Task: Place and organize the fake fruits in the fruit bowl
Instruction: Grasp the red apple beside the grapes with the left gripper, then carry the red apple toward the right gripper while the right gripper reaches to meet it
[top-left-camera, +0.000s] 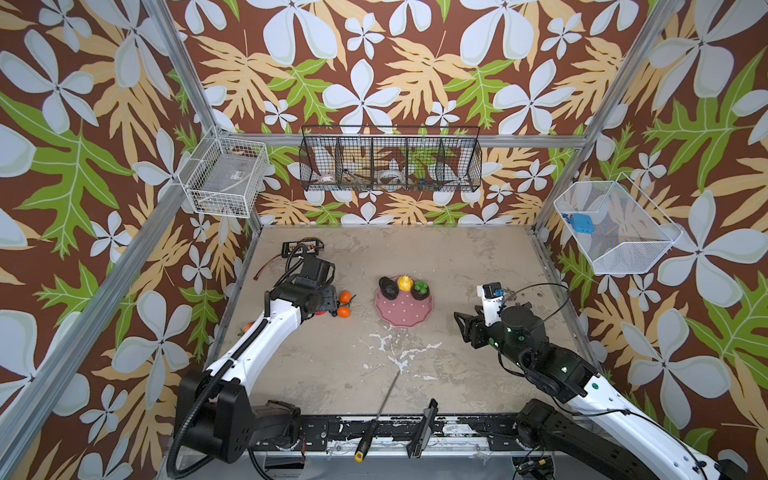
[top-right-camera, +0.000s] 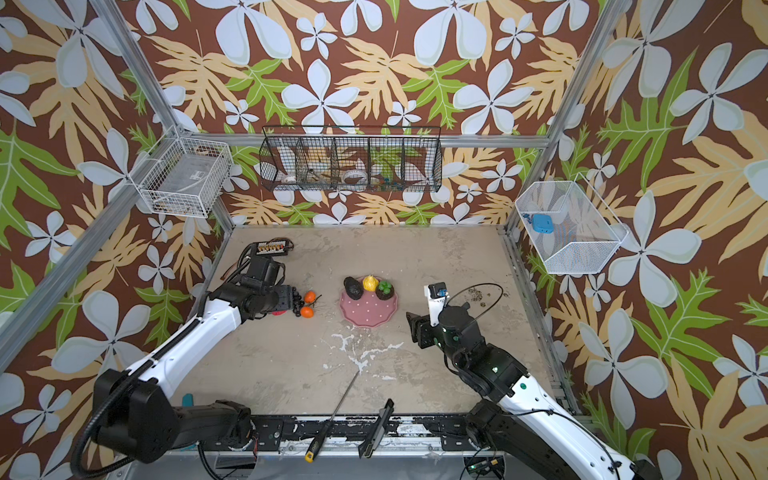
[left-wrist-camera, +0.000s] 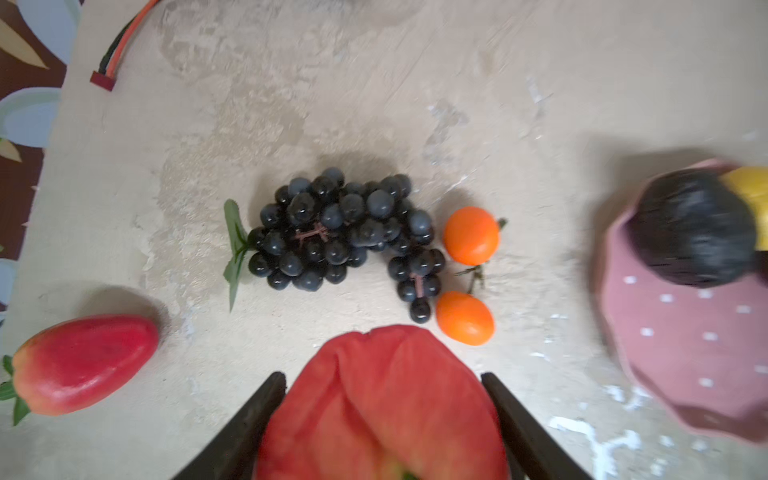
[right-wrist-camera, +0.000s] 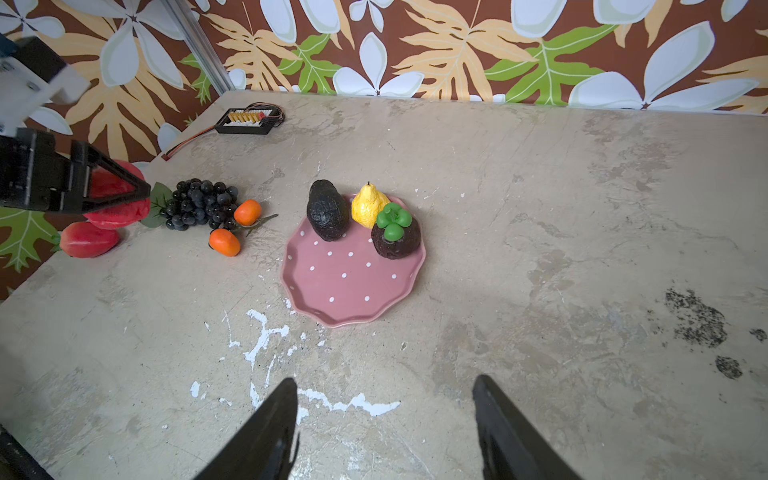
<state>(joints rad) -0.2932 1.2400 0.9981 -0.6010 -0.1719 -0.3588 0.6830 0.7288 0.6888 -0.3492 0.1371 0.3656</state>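
Mottled surface (right-wrist-camera: 540, 208) — your left gripper (left-wrist-camera: 383, 376) clamps the lobed red fruit (left-wrist-camera: 382, 415), right gripper (right-wrist-camera: 384, 382) jaws wide, empty; next, lift it into the fruit bowl (right-wrist-camera: 349, 291).

In a top view, a long black wire-mesh basket with dividers (top-left-camera: 357, 162) hangs at upper centre, a white wire basket (top-left-camera: 218, 203) at upper left, and a white fine-mesh basket (top-left-camera: 623, 257) holding a small blue box (top-left-camera: 582, 222) at right. A black connector board with wires (top-left-camera: 300, 248) lies on the beige mottled tabletop (top-left-camera: 436, 257), left of centre. A thin screwdriver with a yellow-and-black handle (top-left-camera: 376, 419) and a black folding tool (top-left-camera: 424, 428) lie at bottom centre.
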